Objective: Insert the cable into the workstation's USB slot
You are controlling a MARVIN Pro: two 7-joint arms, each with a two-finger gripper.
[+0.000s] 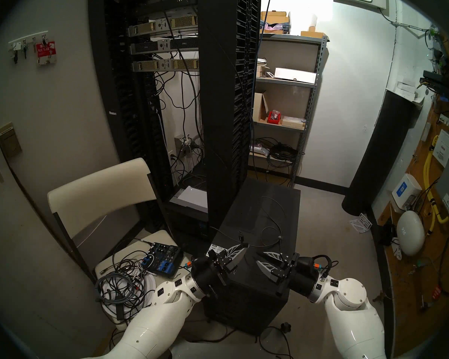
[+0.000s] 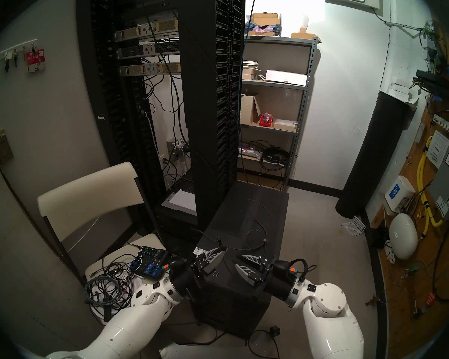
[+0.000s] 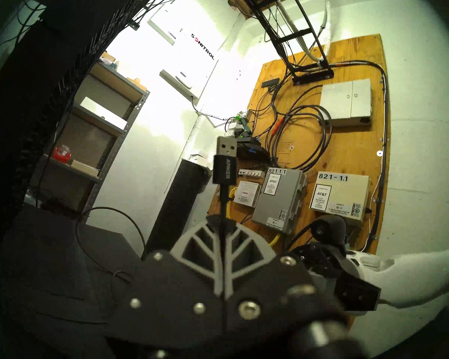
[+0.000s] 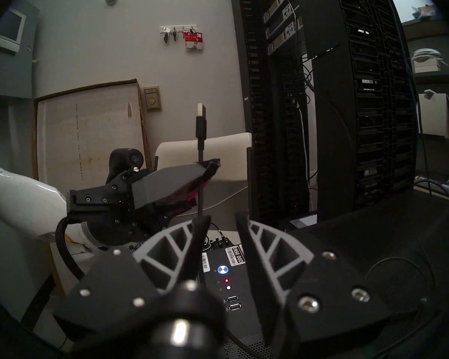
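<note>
Nearest the lens, in the left wrist view, our left gripper (image 3: 222, 218) is clamped on the cable (image 3: 223, 203) just behind the black Anker housing, so the silver USB-A plug (image 3: 226, 148) stands clear above the fingertips, pointing up and away from the hand. The right gripper (image 4: 219, 222) hangs just beside it with its jaws parted and nothing between them. Below and in front of that open hand, on the top panel of the workstation (image 4: 373, 236), the pair of USB slots (image 4: 233, 302) sits just under the blue-lit power button (image 4: 223, 269) and the red LED (image 4: 226, 280). The main risk, as we judge it, is the grip: we pinch the thin wire, not the rigid housing, so the plug could tip or twist when it meets the slot's rim, and pushing would bend the wire instead of seating it. The plug also points upward while the slots face up from below, so the wrist must turn it right over, and a poor turn would bring it in skewed or with the wrong face. The power button lies close to the slots, so a stray descent could press it. The slack looped across the case top (image 1: 270, 221) behind our hands could snag or drag the plug off line.
</note>
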